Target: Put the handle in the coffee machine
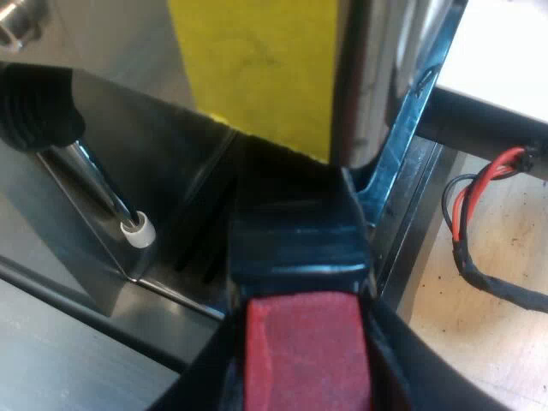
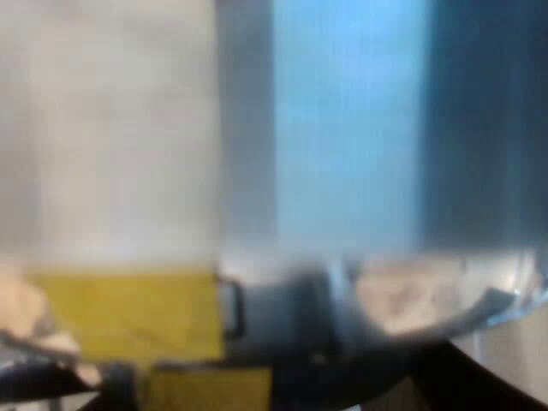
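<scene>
both fingers (image 1: pixel 409 378) of my left gripper (image 1: pixel 304 372) are clamped on the red end of the handle (image 1: pixel 295 248), which reaches up to the espresso machine (image 1: pixel 257 68) front beside the steam wand (image 1: pixel 103 193), likely to steady it for locking. my right gripper (image 2: pixel 274 390) hangs close against the machine; i cannot tell its state.

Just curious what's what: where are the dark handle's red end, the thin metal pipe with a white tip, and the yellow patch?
Dark red-ended handle (image 1: pixel 301 349): left wrist view, red end.
Thin white-tipped metal pipe (image 1: pixel 137 229): left wrist view, white tip.
Yellow patch (image 1: pixel 257 68): left wrist view, its middle.
</scene>
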Robot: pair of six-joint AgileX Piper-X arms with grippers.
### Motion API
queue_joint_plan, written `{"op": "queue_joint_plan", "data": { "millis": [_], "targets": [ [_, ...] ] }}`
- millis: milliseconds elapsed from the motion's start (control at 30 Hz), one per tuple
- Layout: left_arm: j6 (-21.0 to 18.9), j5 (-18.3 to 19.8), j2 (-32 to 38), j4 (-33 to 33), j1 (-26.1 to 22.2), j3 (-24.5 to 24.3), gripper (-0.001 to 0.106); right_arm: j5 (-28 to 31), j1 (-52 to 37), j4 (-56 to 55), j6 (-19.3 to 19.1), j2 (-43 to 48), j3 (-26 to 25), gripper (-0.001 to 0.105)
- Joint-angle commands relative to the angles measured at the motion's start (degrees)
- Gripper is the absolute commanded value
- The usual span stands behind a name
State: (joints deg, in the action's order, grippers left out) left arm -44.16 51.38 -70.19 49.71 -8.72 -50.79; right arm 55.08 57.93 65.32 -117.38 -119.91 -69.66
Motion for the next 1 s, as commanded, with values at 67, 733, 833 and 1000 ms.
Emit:
{"op": "queue_joint_plan", "data": {
  "millis": [67,733,833,1000],
  "targets": [
    [2.11,7.33,1.95,-0.19,-0.33,-1.68,0.048,-0.02,-0.37,5.65,0.03,1.36,-0.67,0.037],
    [2.11,7.33,4.86,3.23,-2.93,-2.18,0.053,-0.02,-0.37,6.02,0.03,1.36,-0.67,0.037],
    [1.57,7.06,5.07,3.23,-5.08,-3.20,0.042,-0.02,-0.37,6.02,0.03,1.36,-0.67,0.037],
    [-0.39,0.33,5.06,2.64,-6.33,-5.76,0.001,-0.02,-0.37,6.02,0.03,1.36,-0.67,0.037]
  ]
}}
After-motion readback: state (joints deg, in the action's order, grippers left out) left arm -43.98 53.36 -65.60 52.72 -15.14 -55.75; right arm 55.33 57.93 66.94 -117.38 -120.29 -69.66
